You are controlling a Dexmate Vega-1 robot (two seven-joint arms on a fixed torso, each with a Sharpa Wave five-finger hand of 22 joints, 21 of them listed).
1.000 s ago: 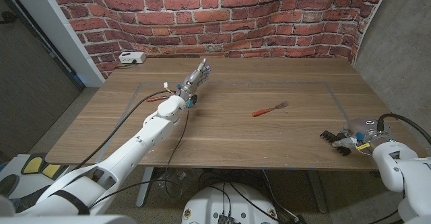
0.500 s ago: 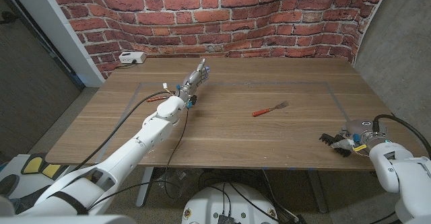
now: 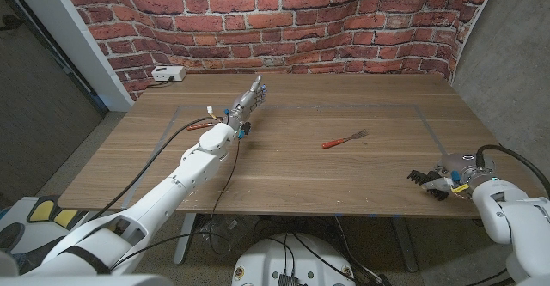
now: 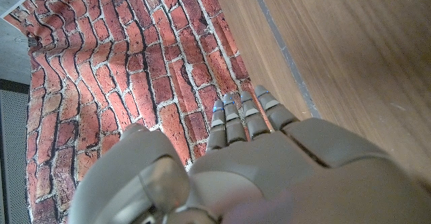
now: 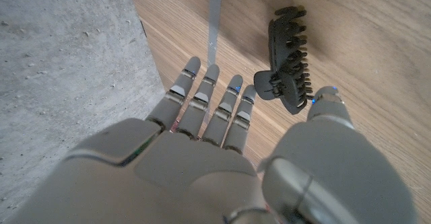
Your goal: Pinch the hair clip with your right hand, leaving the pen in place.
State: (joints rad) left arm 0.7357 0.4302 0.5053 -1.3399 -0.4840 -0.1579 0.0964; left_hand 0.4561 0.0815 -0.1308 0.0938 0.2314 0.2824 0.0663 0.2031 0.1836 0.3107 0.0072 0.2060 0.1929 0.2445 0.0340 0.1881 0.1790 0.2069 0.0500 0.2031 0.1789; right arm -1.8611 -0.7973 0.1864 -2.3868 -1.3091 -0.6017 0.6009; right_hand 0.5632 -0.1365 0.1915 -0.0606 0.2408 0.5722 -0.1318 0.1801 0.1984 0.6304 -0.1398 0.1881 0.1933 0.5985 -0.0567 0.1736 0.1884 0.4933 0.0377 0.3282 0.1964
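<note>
Right hand open, fingers extended and holding nothing, positioned just beside black hair clip lying on wooden table near right edge; left hand open, fingers straight, raised over far left area.

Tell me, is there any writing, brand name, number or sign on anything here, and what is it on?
None can be read.
The black toothed plastic hair clip shows no lettering.
The red-handled metal fork and the small white box by the brick wall are too small to tell.
</note>
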